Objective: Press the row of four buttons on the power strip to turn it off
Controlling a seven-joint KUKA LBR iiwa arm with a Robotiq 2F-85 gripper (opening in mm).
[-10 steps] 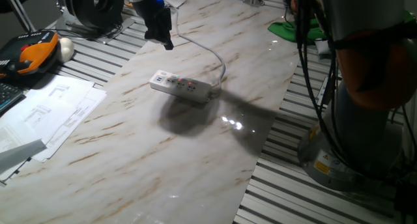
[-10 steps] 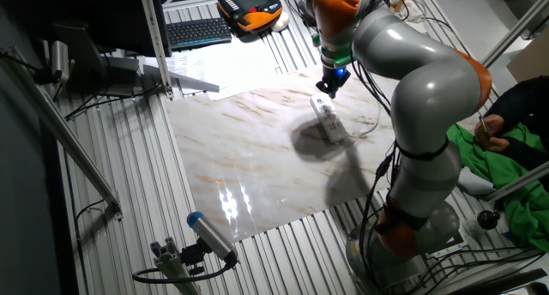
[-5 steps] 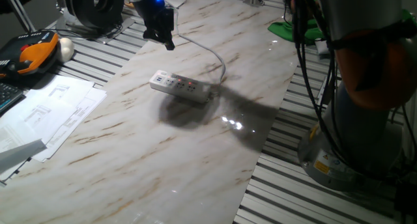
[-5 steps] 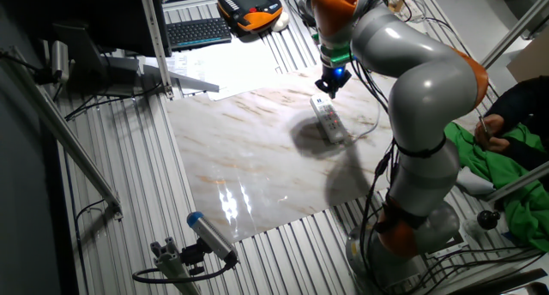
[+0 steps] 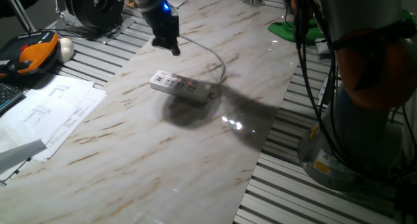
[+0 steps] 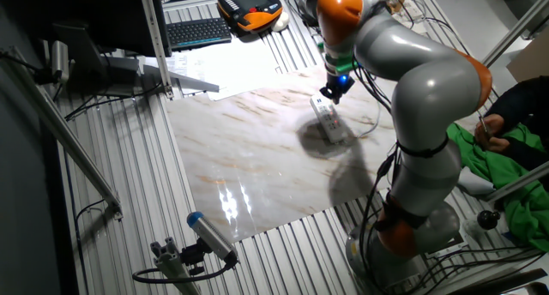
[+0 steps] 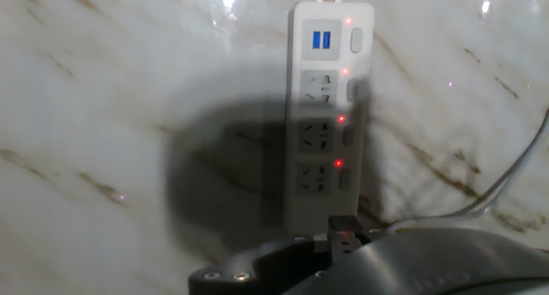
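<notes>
Start from the counter's [image 5: 150, 152] bare marble nearest you in the one fixed view; nothing stands there. Toward the middle lies the power strip [image 5: 182, 86], flat, its long axis running roughly across the slab, with its grey cable [image 5: 212, 55] looping off toward the far edge. The tool [image 5: 167, 40] hangs above the counter beyond the strip, nearer the far left edge, apart from it.

To press well, bring the tool over the strip's switch edge, line it up with an end button, and come straight down, so the light strip doesn't slide or tip. Then step along the row, one at a time.

In the hand view the four buttons [image 7: 351, 111] run down the strip's right edge, each beside a small red glow, which suggests all are on. They look pale grey there, not clearly coloured. The lowest one sits close to the dark tool body at the bottom of that view. The fixed view shows the fingertips, and the jaws stand shut, holding nothing.
</notes>
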